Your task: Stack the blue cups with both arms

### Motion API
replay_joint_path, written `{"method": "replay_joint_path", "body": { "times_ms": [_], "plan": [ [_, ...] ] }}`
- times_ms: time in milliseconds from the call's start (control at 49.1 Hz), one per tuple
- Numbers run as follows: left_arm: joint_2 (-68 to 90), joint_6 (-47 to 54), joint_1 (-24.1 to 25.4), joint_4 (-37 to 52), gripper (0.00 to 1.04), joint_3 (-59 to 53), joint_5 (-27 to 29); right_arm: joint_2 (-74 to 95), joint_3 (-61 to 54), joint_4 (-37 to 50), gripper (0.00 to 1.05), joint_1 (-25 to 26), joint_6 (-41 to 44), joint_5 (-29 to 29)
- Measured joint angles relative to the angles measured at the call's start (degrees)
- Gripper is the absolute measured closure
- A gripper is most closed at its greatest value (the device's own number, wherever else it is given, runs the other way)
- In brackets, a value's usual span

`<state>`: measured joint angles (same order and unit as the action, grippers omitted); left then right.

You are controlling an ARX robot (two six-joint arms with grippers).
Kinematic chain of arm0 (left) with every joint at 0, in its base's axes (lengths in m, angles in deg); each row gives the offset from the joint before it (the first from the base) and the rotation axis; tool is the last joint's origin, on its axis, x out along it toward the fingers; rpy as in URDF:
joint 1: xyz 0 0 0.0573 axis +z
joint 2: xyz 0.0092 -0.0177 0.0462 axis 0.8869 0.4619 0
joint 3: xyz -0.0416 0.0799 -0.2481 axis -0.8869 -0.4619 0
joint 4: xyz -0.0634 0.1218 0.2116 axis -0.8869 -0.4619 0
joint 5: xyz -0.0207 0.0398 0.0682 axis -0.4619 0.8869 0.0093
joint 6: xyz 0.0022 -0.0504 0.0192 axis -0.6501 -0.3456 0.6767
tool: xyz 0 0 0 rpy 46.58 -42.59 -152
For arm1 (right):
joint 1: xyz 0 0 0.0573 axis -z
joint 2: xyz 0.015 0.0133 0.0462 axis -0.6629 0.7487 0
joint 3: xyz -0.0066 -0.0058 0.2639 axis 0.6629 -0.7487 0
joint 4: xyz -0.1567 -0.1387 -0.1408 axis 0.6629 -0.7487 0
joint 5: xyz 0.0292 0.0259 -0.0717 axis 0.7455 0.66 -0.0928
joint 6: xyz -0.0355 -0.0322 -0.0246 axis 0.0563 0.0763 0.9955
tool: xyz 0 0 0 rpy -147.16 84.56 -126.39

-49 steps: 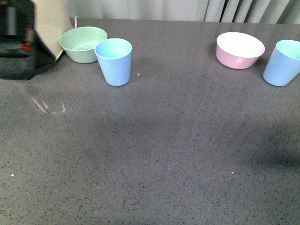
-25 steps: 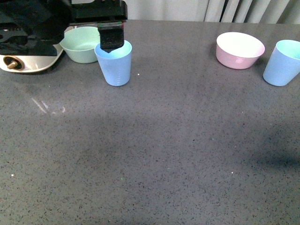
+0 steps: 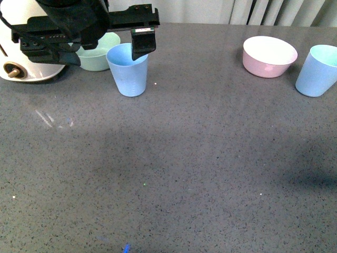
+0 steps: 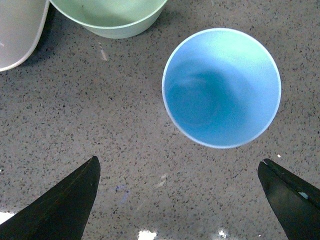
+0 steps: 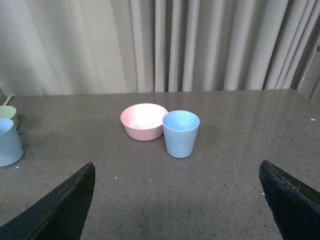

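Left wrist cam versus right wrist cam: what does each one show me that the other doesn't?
Only the left wrist view: a straight-down look into the empty first blue cup, the open left gripper, the edge of a white object. Only the right wrist view: the second blue cup beside the pink bowl, the curtain, the open right gripper. Both: the first blue cup, the mint-green bowl, the grey table.

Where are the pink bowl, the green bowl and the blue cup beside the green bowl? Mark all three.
pink bowl (image 3: 269, 52): front view, inside surface.
green bowl (image 4: 115, 31): left wrist view, outer wall.
blue cup (image 4: 220, 95): left wrist view, inside bottom.
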<state>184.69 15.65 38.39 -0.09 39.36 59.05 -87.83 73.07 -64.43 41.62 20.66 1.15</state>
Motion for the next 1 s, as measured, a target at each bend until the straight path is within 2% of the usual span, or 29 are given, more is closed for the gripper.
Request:
{"method": "replay_joint_path", "body": {
  "times_ms": [591,999],
  "plan": [
    [9.4,-3.7,-0.2,-4.9,0.09,12.2,1.9,0.0,0.0,0.0,0.09,0.0,0.0,0.0],
    [13.3,-6.4,0.6,-8.2,0.09,16.4,1.7,0.0,0.0,0.0,0.09,0.0,0.0,0.0]
  ]
}}
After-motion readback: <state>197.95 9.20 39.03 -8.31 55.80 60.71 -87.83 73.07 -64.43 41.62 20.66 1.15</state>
